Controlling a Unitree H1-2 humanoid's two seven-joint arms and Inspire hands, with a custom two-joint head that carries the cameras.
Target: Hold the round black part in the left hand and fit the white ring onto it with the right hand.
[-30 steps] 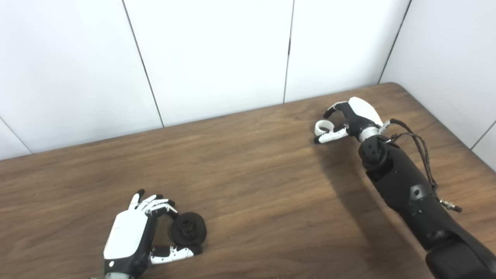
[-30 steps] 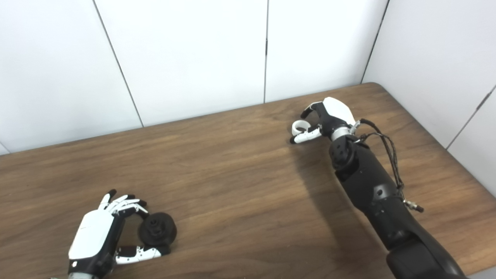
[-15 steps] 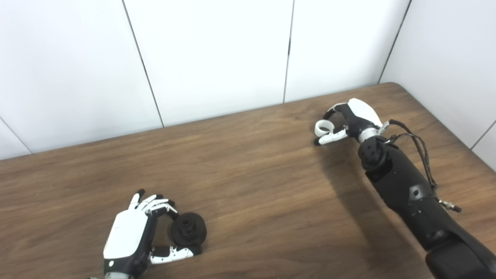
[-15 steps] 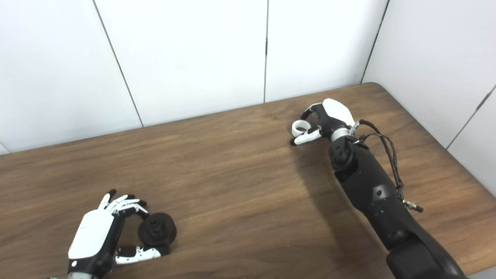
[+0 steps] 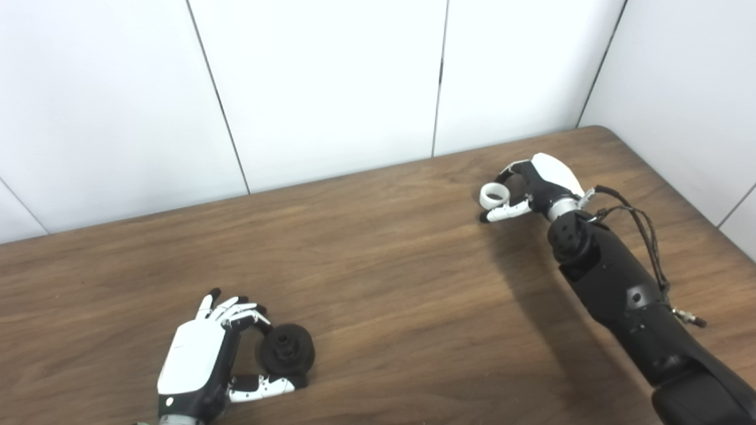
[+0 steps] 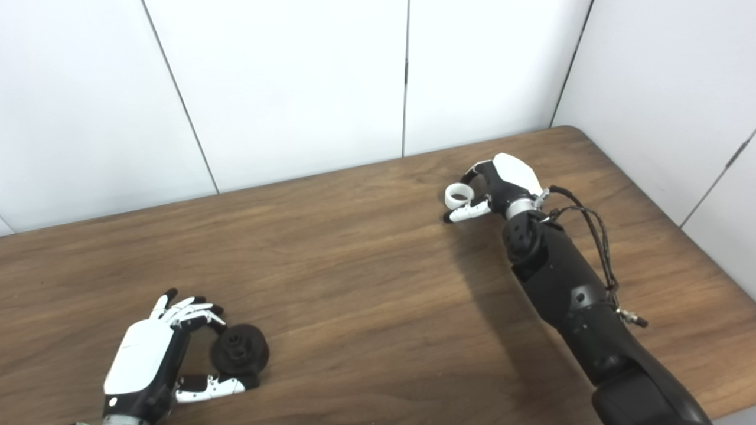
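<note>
The round black part (image 5: 287, 349) sits on the wooden table (image 5: 378, 265) near the front left. My left hand (image 5: 195, 354) is curled around it, fingers (image 5: 245, 311) behind it and thumb (image 5: 263, 386) in front, both touching it. At the back right, my right hand (image 5: 546, 177) pinches the white ring (image 5: 491, 195) between a fingertip and the thumb (image 5: 503, 211). The ring's hole faces up and toward me. The two hands are far apart, roughly half the table's width.
White wall panels (image 5: 331, 82) stand behind the table and along its right side. The table's rounded back right corner (image 5: 599, 128) is close to the right hand. Loose cables (image 5: 641, 230) run along the right forearm.
The right hand has turned slightly at the wrist and shifted a little toward me, still on the ring. The left hand and the black part have not moved.
</note>
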